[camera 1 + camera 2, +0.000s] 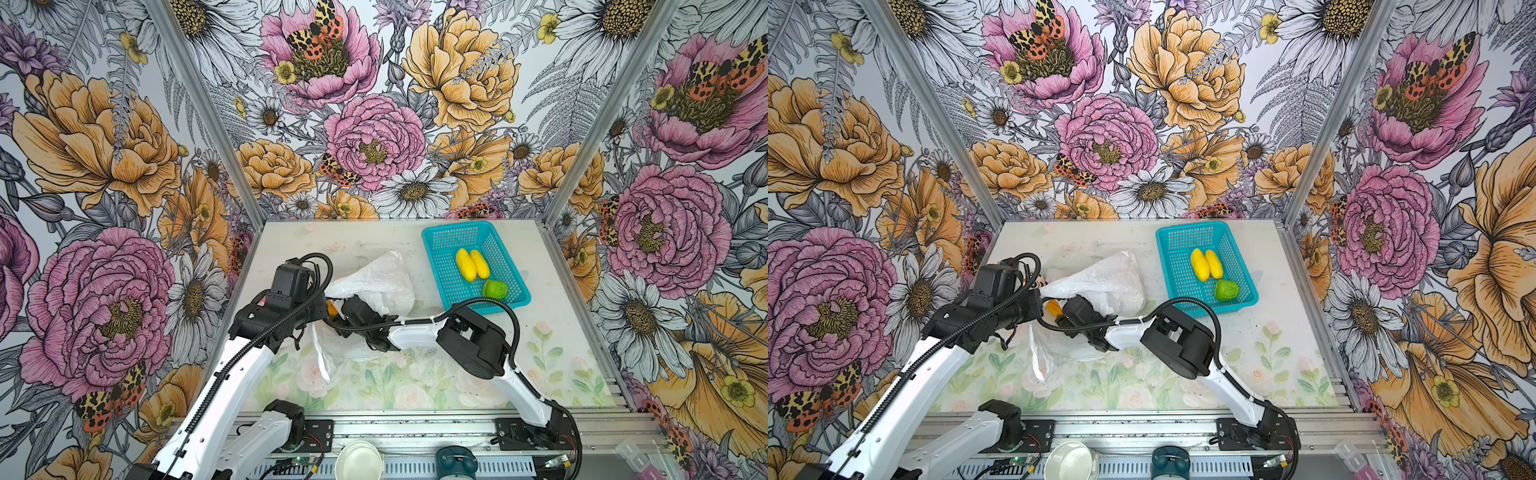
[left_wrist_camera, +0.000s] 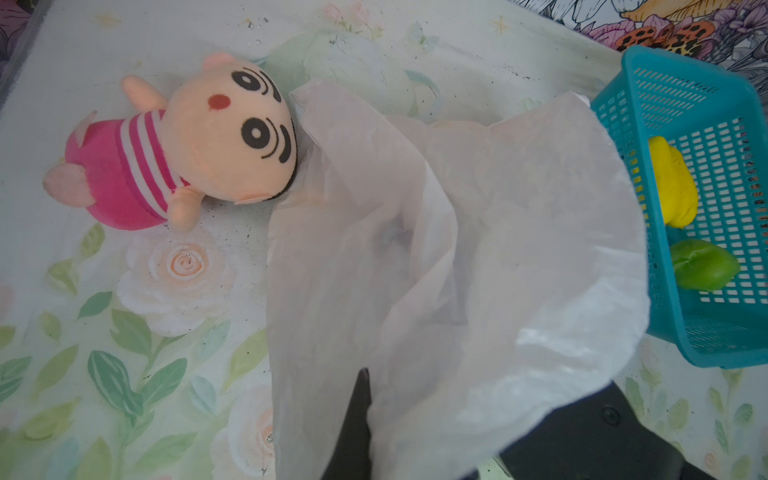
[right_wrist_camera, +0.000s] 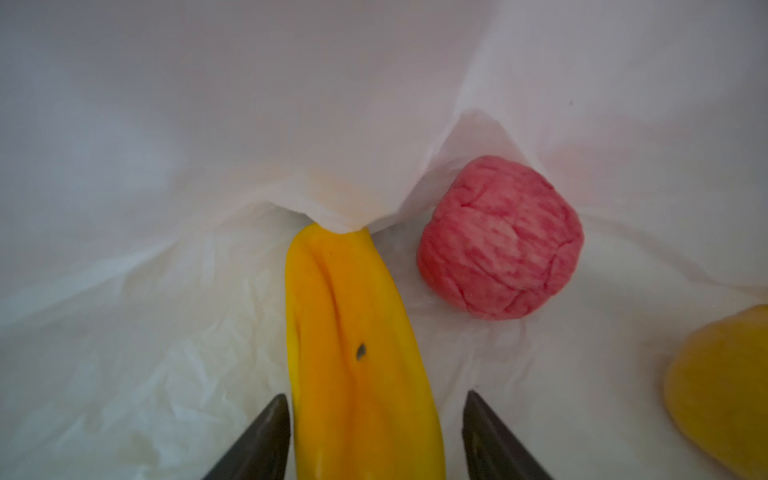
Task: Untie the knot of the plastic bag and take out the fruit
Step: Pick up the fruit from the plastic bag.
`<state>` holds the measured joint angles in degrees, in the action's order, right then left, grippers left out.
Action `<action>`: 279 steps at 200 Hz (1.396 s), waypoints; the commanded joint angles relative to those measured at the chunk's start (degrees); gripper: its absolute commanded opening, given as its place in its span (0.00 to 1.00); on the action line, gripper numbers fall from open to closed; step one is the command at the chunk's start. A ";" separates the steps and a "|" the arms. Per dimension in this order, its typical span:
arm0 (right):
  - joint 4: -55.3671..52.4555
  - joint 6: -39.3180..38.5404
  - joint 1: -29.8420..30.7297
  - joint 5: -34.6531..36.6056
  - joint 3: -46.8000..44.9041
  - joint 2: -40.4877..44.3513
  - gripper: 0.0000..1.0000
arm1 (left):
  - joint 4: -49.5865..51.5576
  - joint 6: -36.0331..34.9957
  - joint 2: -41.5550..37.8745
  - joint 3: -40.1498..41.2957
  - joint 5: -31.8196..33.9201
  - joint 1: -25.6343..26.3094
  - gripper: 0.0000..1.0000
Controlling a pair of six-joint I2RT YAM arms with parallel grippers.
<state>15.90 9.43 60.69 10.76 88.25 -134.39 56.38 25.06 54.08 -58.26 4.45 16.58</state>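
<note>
Plastic bag (image 1: 374, 278) is lying crumpled near the middle of the table (image 1: 540, 365), its mouth gaping toward the near edge. No knot is showing, and one handle loop (image 1: 324, 361) is trailing loose, so the untying is judged done. Emptying is partway. Two long yellow fruit (image 1: 466, 264) and a green fruit (image 1: 494, 289) are sitting in the teal basket (image 1: 440, 237) by the far right corner. At least three are waiting inside the bag: a long yellow-orange fruit (image 3: 353, 332), a red-pink fruit (image 3: 498, 237) and a rounder orange fruit (image 3: 723, 390). More may be hiding under folds. The left gripper (image 2: 360, 419) is pinching the bag's rim with jaws closed, holding the mouth up. The right gripper (image 3: 376, 415) is reaching inside, jaws standing apart astride the yellow-orange fruit, with a gap showing on one side, so it is not clamping. A pink-striped plush doll (image 2: 174, 145) is resting against the bag toward the left edge. A pale floral mat is covering the table, lightly speckled with dirt. Bold flower-and-moth wallpaper (image 1: 374, 124) is enclosing three sides between metal posts.
</note>
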 commanded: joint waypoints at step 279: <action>23.81 -8.79 4.75 12.33 -58.38 69.13 0.27 | -0.13 -0.26 -1.20 0.34 -0.19 -0.71 0.00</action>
<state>34.57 3.20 66.04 17.96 33.67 -71.75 56.36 25.06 54.08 -58.26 4.10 16.23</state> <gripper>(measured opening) 0.367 0.050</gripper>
